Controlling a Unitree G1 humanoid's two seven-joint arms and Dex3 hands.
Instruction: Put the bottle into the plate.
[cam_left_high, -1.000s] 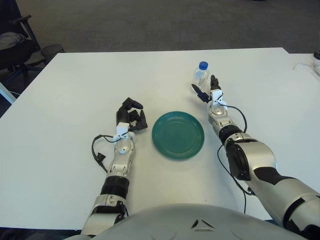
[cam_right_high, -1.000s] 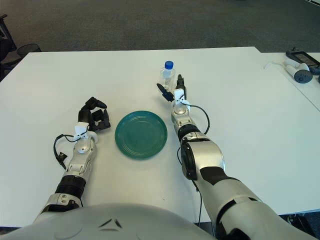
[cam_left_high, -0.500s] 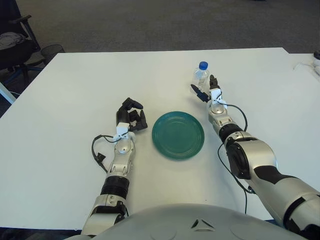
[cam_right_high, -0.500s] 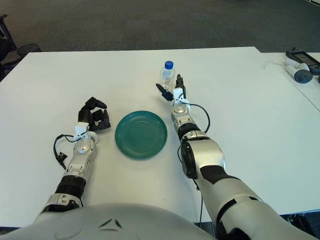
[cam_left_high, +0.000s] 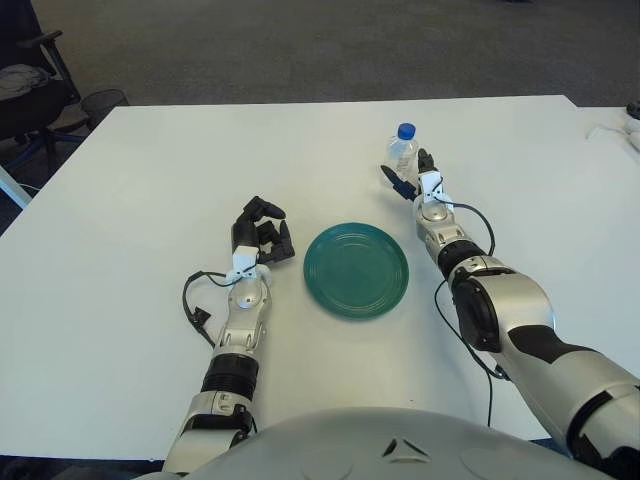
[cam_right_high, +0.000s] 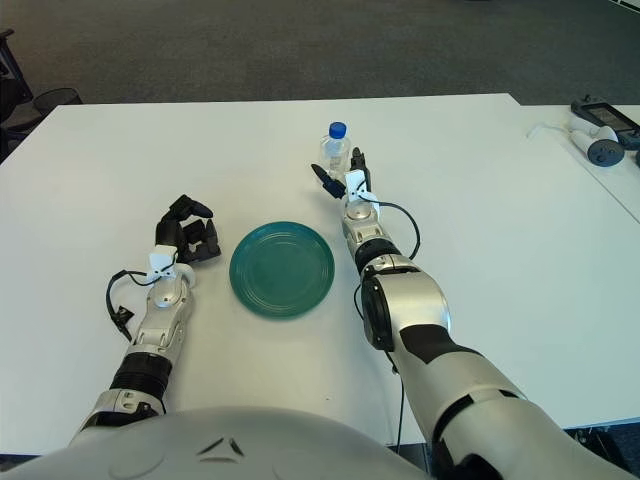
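A small clear bottle with a blue cap stands upright on the white table, beyond the green plate. My right hand is just in front of the bottle, fingers spread on either side of its base, not closed on it. My left hand rests on the table left of the plate, fingers curled and holding nothing. The plate holds nothing.
The white table's far edge runs behind the bottle. A white device with a cable lies on a second table at the far right. An office chair stands at the far left.
My right hand has crept a little farther forward toward the bottle. The bottle, plate and left hand have not moved.
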